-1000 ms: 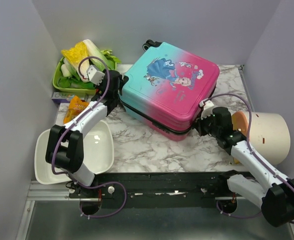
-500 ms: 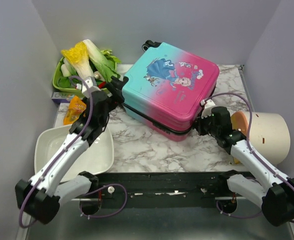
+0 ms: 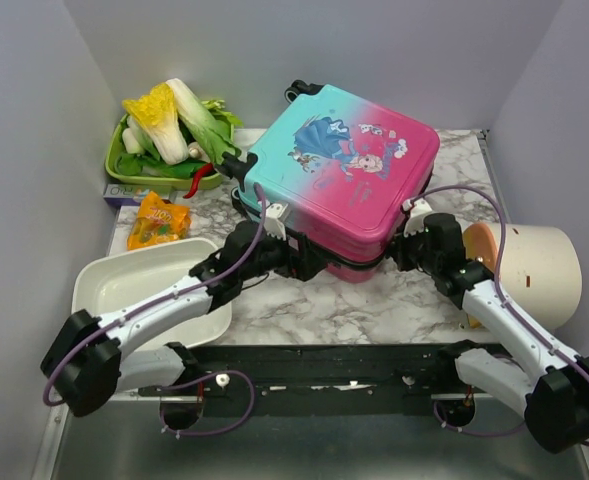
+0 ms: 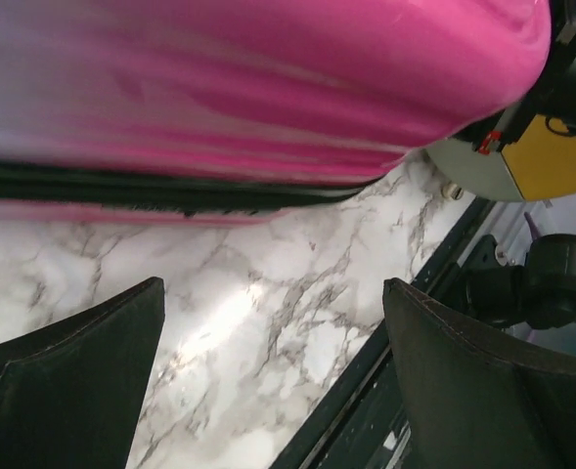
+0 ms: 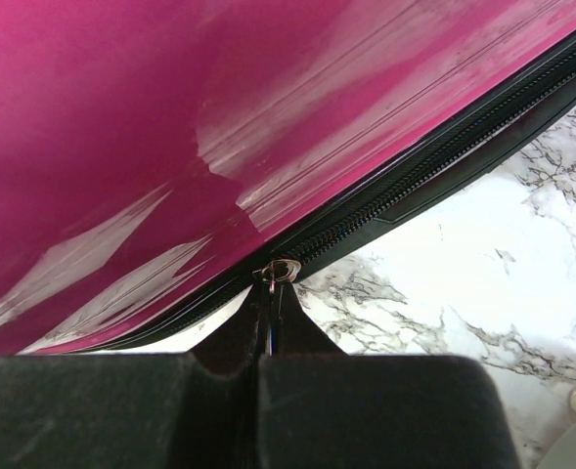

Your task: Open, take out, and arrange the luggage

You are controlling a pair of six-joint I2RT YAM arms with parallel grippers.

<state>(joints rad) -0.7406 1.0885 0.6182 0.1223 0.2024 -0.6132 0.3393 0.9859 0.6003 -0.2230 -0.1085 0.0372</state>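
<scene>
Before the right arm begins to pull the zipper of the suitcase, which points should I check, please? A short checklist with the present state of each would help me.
1. Right gripper shut on the zipper pull: ok.
2. Luggage lying flat on the table, lid closed: ok.
3. Left gripper open at the near side of the luggage: ok.
4. Left gripper touching the shell to steady it: cannot tell.
5. Enough room for the right arm beside the cream container: cannot tell.
</scene>
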